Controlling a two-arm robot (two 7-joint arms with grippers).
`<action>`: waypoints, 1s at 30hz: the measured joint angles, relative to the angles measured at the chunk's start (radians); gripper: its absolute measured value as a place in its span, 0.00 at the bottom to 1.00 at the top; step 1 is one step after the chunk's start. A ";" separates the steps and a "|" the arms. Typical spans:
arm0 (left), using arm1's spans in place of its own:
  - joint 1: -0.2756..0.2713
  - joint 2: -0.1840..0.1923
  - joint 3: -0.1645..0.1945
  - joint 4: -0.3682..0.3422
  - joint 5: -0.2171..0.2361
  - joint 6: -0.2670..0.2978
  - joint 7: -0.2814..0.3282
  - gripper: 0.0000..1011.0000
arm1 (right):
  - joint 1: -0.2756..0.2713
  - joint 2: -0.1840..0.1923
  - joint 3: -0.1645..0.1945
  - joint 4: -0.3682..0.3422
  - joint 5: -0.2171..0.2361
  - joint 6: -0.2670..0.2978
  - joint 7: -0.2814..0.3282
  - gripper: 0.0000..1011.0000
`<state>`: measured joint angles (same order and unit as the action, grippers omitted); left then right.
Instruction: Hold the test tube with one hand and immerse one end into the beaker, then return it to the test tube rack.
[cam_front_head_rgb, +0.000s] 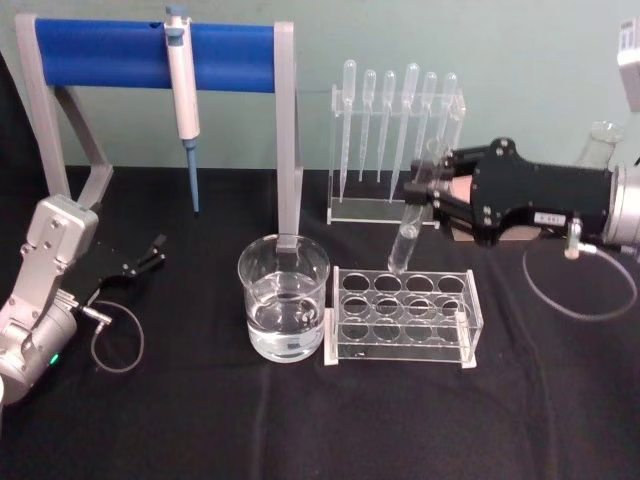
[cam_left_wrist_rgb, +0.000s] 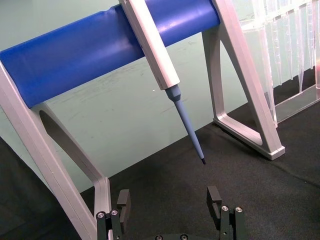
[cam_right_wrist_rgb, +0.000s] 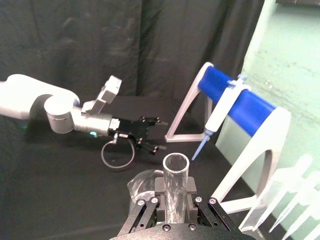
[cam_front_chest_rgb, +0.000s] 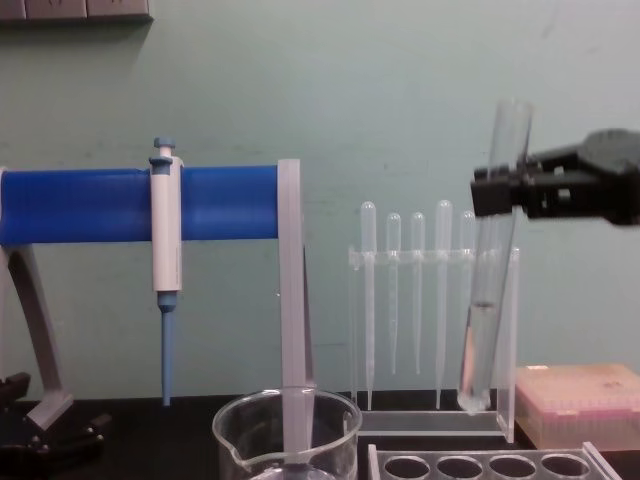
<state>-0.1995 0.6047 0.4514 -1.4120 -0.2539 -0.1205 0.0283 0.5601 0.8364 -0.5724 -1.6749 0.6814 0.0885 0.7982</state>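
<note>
The test tube (cam_front_chest_rgb: 487, 300) hangs slightly tilted in the air above the clear tube rack (cam_front_head_rgb: 402, 317), held near its upper part by the right gripper (cam_front_head_rgb: 432, 186), whose fingers (cam_right_wrist_rgb: 191, 196) are clamped on the glass just below the open rim. A little liquid sits in its rounded lower end. The beaker (cam_front_head_rgb: 284, 297), part filled with water, stands on the desk (cam_front_head_rgb: 200, 420) just left of the rack. The left gripper (cam_front_head_rgb: 152, 252) rests low at the desk's left side with its fingers (cam_left_wrist_rgb: 123, 204) spread wide, holding nothing.
</note>
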 joint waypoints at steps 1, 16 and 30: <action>0.000 0.000 0.000 0.000 0.000 0.000 0.000 0.99 | 0.000 0.000 0.000 0.000 0.000 0.000 0.000 0.23; 0.000 0.000 0.000 0.000 0.000 0.000 0.000 0.99 | -0.110 -0.005 0.019 0.008 -0.004 -0.035 -0.010 0.23; 0.000 0.000 0.000 0.000 0.000 0.000 0.000 0.99 | -0.115 -0.048 0.022 0.072 -0.040 -0.057 -0.009 0.23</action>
<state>-0.1995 0.6047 0.4514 -1.4120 -0.2539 -0.1205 0.0283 0.4453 0.7881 -0.5500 -1.6030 0.6413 0.0320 0.7888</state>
